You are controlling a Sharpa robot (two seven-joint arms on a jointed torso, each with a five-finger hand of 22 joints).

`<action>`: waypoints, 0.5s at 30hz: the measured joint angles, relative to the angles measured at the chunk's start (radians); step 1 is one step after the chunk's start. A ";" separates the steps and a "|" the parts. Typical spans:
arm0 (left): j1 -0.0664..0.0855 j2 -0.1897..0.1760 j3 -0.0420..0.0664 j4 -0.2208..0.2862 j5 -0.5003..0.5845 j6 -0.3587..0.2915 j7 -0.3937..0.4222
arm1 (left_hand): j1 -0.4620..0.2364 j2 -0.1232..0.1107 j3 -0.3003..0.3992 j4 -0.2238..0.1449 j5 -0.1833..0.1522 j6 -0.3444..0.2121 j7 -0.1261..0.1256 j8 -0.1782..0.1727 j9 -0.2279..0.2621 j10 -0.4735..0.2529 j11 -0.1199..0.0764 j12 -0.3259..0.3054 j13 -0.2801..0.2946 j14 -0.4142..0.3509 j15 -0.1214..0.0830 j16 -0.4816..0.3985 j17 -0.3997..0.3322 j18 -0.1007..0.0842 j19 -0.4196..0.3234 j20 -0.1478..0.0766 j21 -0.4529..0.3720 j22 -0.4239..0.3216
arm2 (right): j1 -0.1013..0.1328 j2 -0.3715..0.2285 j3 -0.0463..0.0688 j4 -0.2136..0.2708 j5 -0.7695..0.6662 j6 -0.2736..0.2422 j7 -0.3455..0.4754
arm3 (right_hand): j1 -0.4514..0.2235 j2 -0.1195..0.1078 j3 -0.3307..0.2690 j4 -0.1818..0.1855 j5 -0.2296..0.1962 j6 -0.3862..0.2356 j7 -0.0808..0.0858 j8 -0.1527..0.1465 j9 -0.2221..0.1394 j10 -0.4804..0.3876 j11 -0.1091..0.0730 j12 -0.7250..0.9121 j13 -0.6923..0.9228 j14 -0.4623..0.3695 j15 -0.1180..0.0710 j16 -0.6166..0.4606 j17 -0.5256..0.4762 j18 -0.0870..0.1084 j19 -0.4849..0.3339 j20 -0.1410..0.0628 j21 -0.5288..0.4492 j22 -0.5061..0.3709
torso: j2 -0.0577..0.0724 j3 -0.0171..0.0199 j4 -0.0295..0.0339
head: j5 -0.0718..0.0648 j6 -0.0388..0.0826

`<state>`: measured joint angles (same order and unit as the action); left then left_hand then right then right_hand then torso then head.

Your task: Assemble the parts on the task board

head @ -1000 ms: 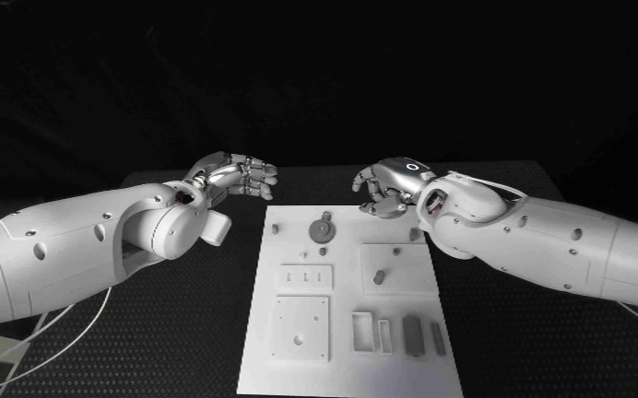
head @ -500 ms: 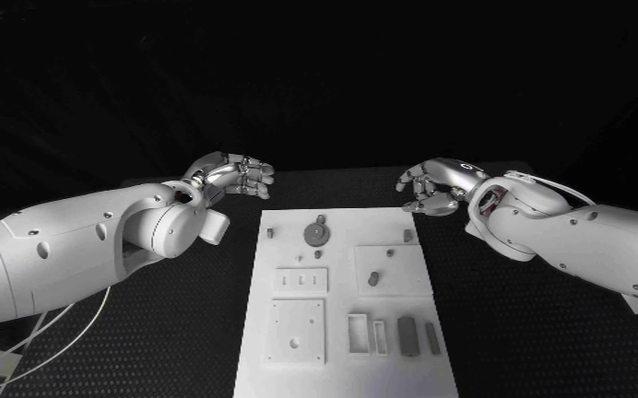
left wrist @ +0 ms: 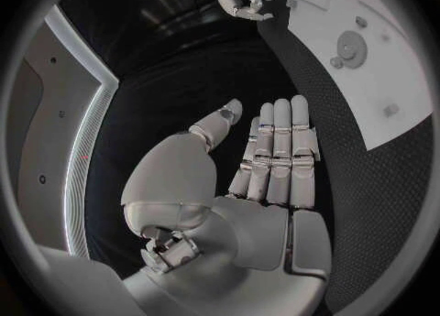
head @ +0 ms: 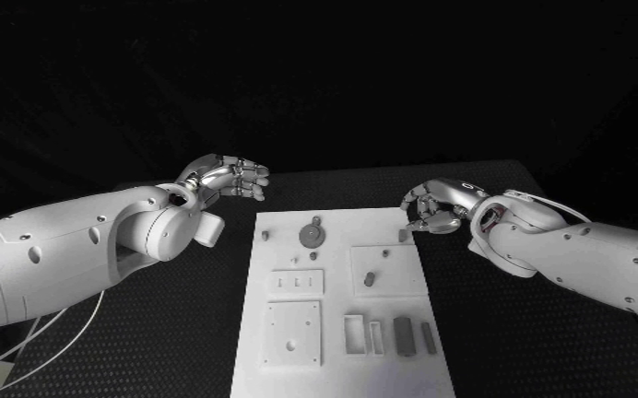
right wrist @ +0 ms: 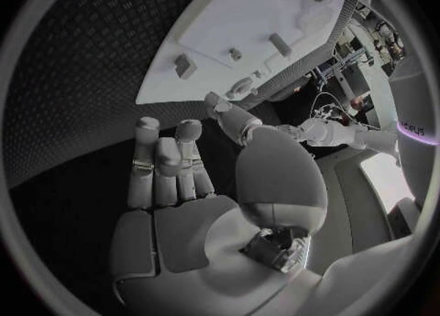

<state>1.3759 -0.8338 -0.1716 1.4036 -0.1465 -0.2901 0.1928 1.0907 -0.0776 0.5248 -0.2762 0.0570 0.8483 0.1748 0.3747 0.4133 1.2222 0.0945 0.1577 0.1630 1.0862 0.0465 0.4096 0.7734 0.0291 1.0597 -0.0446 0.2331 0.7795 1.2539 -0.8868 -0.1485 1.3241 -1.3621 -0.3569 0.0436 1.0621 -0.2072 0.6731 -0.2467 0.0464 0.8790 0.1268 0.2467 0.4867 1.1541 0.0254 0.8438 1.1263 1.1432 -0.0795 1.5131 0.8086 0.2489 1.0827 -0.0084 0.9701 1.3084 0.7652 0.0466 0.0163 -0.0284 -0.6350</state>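
The white task board (head: 339,310) lies mid-table. On its far half sit a grey round disc (head: 313,233), a small peg (head: 266,234) and another peg (head: 403,230); a slanted peg (head: 369,279) stands in a raised square. Two grey bars (head: 403,335) lie at the near right. My left hand (head: 229,177) hovers off the board's far left corner, fingers straight and empty in the left wrist view (left wrist: 270,155). My right hand (head: 432,206) hangs by the board's far right corner, close to the peg, and holds nothing (right wrist: 169,177).
White raised plates with slots and holes (head: 295,332) occupy the board's near half. Black matting (head: 518,324) surrounds the board on both sides. My white forearms (head: 80,241) come in low over the table from either edge.
My right hand has swung right, off the board's far edge, then come in toward its far right corner. The left hand has hardly moved.
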 measured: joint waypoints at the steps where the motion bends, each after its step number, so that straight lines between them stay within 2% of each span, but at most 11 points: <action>1: 0.000 0.000 0.000 0.000 0.000 0.000 0.000 | 0.000 0.000 0.000 0.000 0.000 0.000 0.000 0.000 0.000 0.000 0.000 0.000 0.000 0.000 0.000 0.000 0.000 0.000 0.000 0.000 0.000 0.000 | -0.005 0.002 0.000 -0.004 0.000 0.000 0.001 | 0.003 -0.005 -0.001 0.001 0.000 -0.003 0.003 0.000 -0.001 0.000 0.000 0.000 0.000 -0.002 0.002 0.000 0.000 0.000 0.000 0.000 0.000 0.000 | 0.000 0.0003 0.0002 | -0.001 0.000; 8: 0.000 -0.006 0.000 0.000 0.000 0.002 0.000 | 0.000 0.000 0.000 0.000 0.000 0.000 0.000 0.000 0.000 0.000 0.000 0.000 0.000 0.000 0.000 0.000 0.001 0.000 0.000 0.000 0.000 0.001 | -0.024 0.008 0.000 -0.022 0.002 0.000 0.003 | 0.001 -0.015 -0.004 0.004 0.000 -0.013 0.013 -0.006 -0.005 -0.009 0.009 0.000 0.000 -0.007 0.007 0.000 0.001 0.000 -0.002 0.002 0.000 0.000 | 0.001 -0.0002 0.0013 | 0.000 -0.008; 15: 0.000 -0.012 0.000 0.004 -0.001 0.003 0.000 | 0.000 0.000 0.000 0.000 0.000 0.000 0.000 0.000 0.000 0.000 0.000 0.000 0.000 0.000 0.000 0.000 0.001 0.000 0.000 0.000 0.000 0.001 | -0.040 0.019 0.000 -0.034 -0.002 -0.001 0.003 | -0.005 -0.021 -0.005 0.017 0.000 -0.018 0.018 -0.011 -0.006 -0.012 0.012 0.000 0.000 -0.010 0.010 0.000 0.002 0.000 -0.004 0.004 0.000 0.000 | 0.001 -0.0013 -0.0005 | 0.003 -0.012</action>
<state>1.3757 -0.8454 -0.1720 1.4080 -0.1471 -0.2872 0.1929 1.0907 -0.0776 0.5248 -0.2762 0.0570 0.8483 0.1748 0.3747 0.4134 1.2222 0.0946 0.1577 0.1628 1.0862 0.0465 0.4096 0.7743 0.0292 1.0597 -0.0446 0.2331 0.7800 1.2134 -0.8682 -0.1485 1.2899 -1.3639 -0.3582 0.0464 1.0572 -0.2278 0.6680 -0.2301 0.0464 0.8607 0.1451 0.2358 0.4806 1.1417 0.0377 0.8437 1.1262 1.1330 -0.0692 1.5131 0.8103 0.2489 1.0788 -0.0047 0.9701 1.3084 0.7665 0.0453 0.0158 -0.0254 -0.6467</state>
